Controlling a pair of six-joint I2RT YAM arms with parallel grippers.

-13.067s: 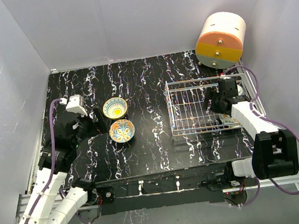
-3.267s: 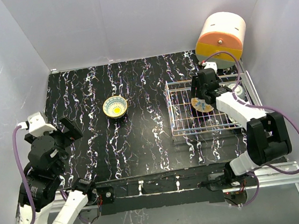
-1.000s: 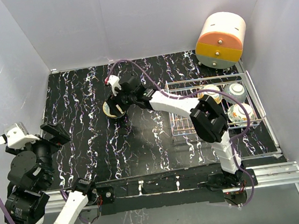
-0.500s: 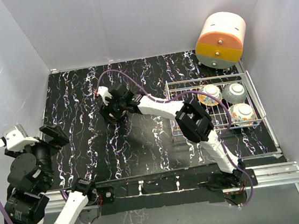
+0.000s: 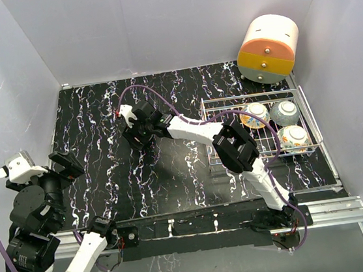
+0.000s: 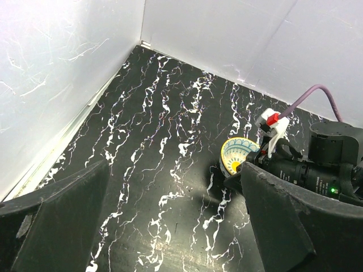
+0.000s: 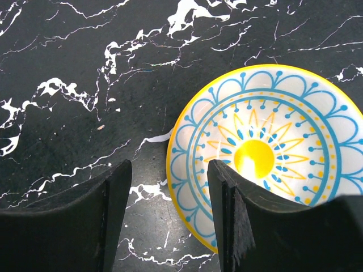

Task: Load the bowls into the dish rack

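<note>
Straddling the near rim of the yellow-and-blue floral bowl with my right fingers spread, not clamped. The bowl sits flat on the table, well left of the dish rack, which holds three bowls. My left fingers are spread and empty.

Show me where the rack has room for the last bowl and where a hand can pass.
Free: the left half of the dish rack, from its left wall to the three bowls, though the right arm crosses above; the table between rack and last bowl. Crowded: the rack's right half, and the last bowl, its rim straddled by the right gripper.
</note>
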